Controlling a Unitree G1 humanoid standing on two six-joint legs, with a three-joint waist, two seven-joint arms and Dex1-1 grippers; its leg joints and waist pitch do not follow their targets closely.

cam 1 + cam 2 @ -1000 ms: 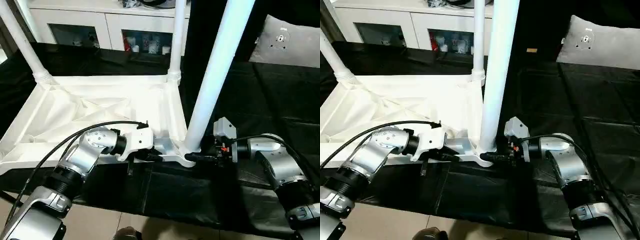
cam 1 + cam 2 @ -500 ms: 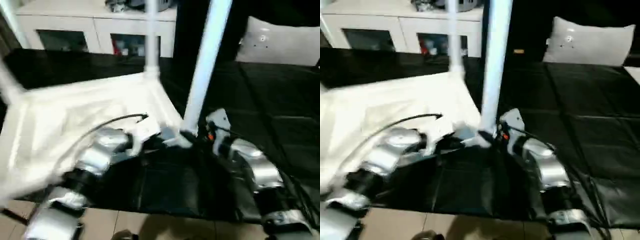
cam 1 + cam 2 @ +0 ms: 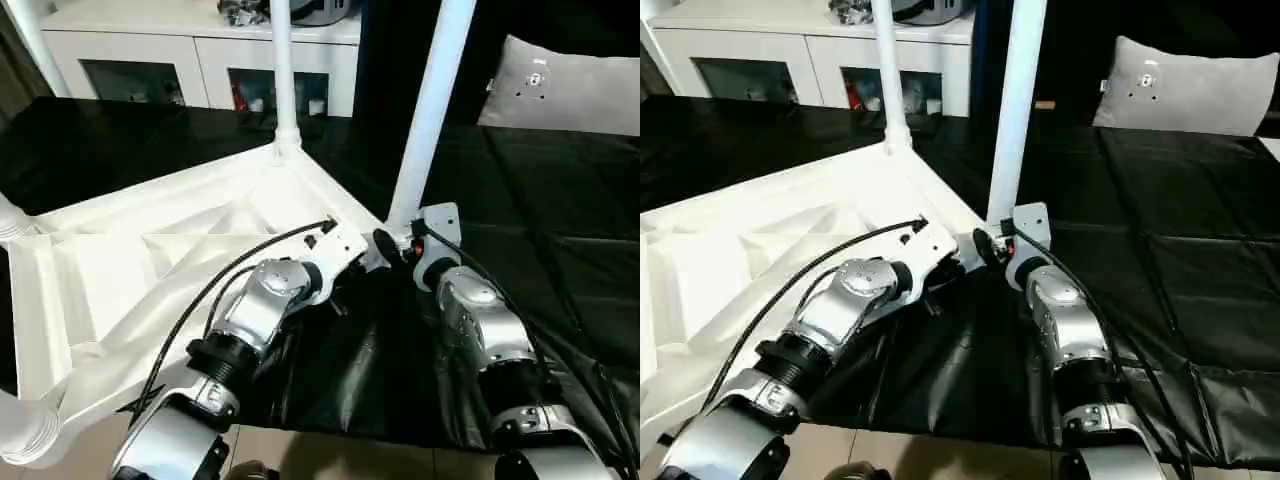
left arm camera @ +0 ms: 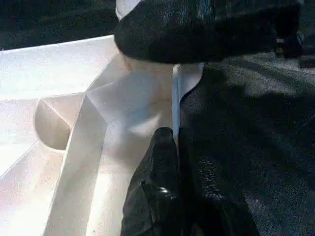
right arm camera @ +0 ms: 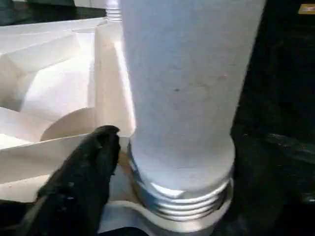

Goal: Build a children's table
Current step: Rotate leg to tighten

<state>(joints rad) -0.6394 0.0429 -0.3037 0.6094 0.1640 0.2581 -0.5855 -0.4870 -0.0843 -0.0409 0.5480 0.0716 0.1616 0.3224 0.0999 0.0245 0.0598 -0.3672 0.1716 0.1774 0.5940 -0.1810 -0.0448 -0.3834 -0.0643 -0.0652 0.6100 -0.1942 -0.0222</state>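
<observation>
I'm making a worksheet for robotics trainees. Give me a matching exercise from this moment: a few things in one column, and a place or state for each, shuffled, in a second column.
Things:
1. left gripper
2. nearest table leg
3. pillow
4. cabinet

Places or states:
A. grey, lying on the black sheet at far right
B. pinching the tabletop's thin edge
C. white, with dark glass doors, at the back
D. upright, threaded into a corner socket

Pairs: 1-B, 2-D, 3-A, 4-C

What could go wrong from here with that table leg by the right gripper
1. The leg at the near corner still shows bare thread above its socket, so it may not be fully seated and could wobble or lean.
2. The left gripper pinches only the thin rim of the table top; it could slip off.
3. The top overhangs the black mat and might tip.
</observation>
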